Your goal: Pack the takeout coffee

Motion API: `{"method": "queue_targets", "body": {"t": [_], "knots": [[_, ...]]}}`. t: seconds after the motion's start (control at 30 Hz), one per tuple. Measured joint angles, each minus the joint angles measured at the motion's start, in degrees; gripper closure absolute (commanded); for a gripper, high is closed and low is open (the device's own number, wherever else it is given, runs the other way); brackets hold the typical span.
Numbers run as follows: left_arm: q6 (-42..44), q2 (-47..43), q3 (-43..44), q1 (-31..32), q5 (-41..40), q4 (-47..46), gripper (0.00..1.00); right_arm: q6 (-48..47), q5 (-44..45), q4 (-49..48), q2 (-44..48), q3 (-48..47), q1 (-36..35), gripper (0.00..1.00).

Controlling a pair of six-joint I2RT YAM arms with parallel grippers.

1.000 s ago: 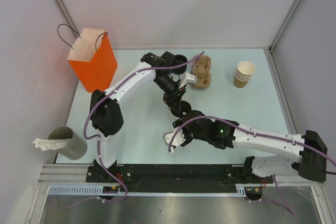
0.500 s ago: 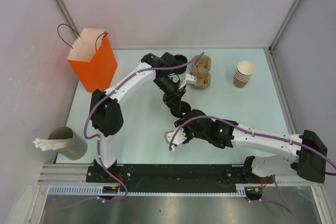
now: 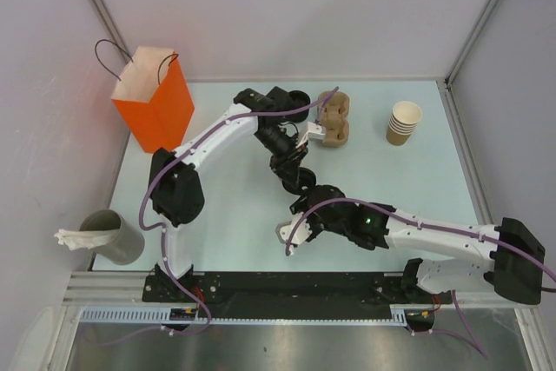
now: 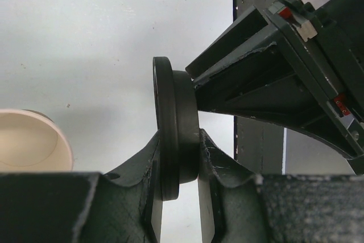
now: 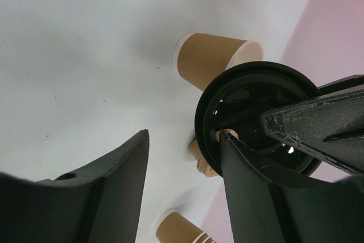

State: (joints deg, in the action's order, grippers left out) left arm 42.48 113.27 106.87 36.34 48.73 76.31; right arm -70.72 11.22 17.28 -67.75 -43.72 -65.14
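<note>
The pale worktop (image 3: 417,188) fills the overhead view. An orange paper bag (image 3: 161,102) stands open at its 10 o'clock corner. A grey pot (image 3: 117,234) stuffed with white paper sits at the 8 o'clock edge. A brown cardboard carrier (image 3: 334,123) lies near 12 o'clock, and a cup stack (image 3: 403,122) stands at about 2 o'clock, well apart from the carrier.

The two arms meet near the middle of the worktop. The left claw (image 4: 179,160) is clamped on the lid (image 4: 173,112), one finger on each face, so the lid stands on edge. The right claw (image 5: 183,138) has its fingers spread wide, with the lid's near rim between them. The rim is just beside its 3 o'clock finger, inside the gap.

The cup (image 5: 207,58) stands on the worktop uncovered, apart from the lid. From the right wrist it lies at about 11 o'clock of the lid. From the left wrist its pale mouth shows at about 8 o'clock. In the overhead view the arms hide it.
</note>
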Motion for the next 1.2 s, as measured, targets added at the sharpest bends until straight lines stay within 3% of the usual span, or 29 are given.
{"method": "queue_targets", "body": {"t": [0.23, 0.4, 0.57, 0.77, 0.9, 1.0, 1.1, 1.2], "knots": [[0.02, 0.0, 0.0, 0.07, 0.02, -1.18, 0.83, -1.84, -0.07, -4.79, -0.28, 1.66, 1.77, 0.55], [0.07, 0.0, -0.02, 0.07, -0.15, -1.29, 0.83, -2.84, 0.44, -6.71, -1.18, 1.7, 2.32, 0.69], [0.07, 0.0, -0.07, 0.15, -0.13, -1.25, 0.77, -4.02, 1.4, -8.07, -1.36, 1.7, 2.25, 0.86], [0.11, 0.0, -0.07, 0.39, -0.13, -1.16, 0.68, -5.03, 2.45, -8.17, -1.77, 1.7, 1.38, 0.94], [0.48, -0.02, -0.07, 0.39, 0.11, -0.81, 0.48, -5.2, 3.19, -7.85, -2.25, 1.7, 1.16, 0.98], [0.81, -0.02, -0.07, 0.42, 0.22, -0.44, 0.21, -5.18, 3.69, -7.26, -2.45, 1.7, 0.79, 1.0], [1.07, -0.17, 0.24, 0.37, 0.35, 0.07, 0.01, -4.85, 4.13, -6.19, -2.45, 1.73, 0.15, 1.0], [0.96, -0.46, 1.64, -0.24, 0.35, 0.59, 0.01, -4.24, 4.42, -4.92, -2.43, 1.73, -0.48, 1.0]]}}
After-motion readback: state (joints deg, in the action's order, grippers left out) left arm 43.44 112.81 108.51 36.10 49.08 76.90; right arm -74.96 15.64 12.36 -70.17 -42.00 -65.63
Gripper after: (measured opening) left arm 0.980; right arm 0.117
